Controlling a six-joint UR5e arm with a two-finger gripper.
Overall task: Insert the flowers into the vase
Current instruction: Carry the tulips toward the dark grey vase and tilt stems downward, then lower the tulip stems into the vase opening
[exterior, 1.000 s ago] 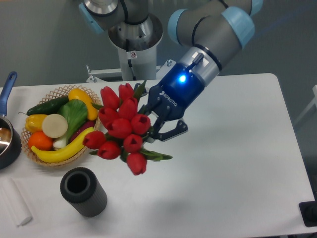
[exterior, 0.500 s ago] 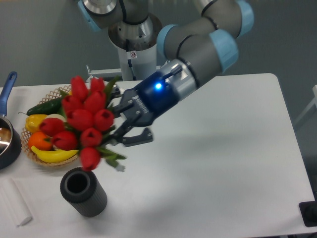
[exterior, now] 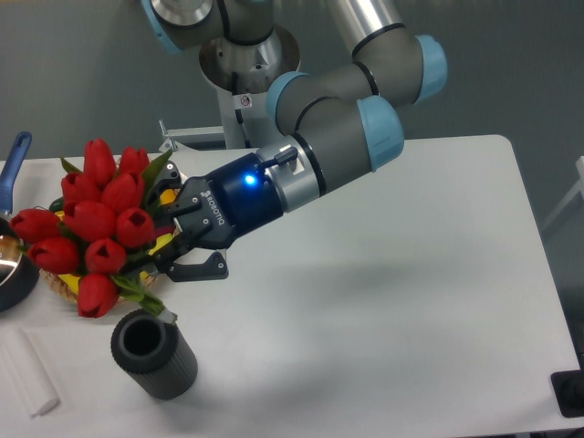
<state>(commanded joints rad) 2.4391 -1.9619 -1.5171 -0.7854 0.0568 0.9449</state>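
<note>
The flowers (exterior: pixel 91 224) are a bunch of red tulip buds with green leaves, held in the air at the left, over the wicker basket. My gripper (exterior: pixel 173 248) is shut on their stems, fingers pointing left. The green stem ends (exterior: pixel 157 307) hang just above the right rim of the vase. The vase (exterior: pixel 153 353), a dark grey ribbed cylinder with an open round mouth, stands upright near the table's front left, below and a little right of the buds. The bunch is tilted, buds to the upper left.
A wicker basket (exterior: pixel 57 285) with fruit and vegetables sits behind the flowers, mostly hidden. A dark pot with a blue handle (exterior: pixel 11 164) is at the left edge. A white folded cloth (exterior: pixel 27 370) lies left of the vase. The arm's base (exterior: pixel 246 82) stands at the back.
The gripper has carried the flowers leftward at about the same height, from the table's middle to over the basket. The stem ends now hang near the vase's mouth.
</note>
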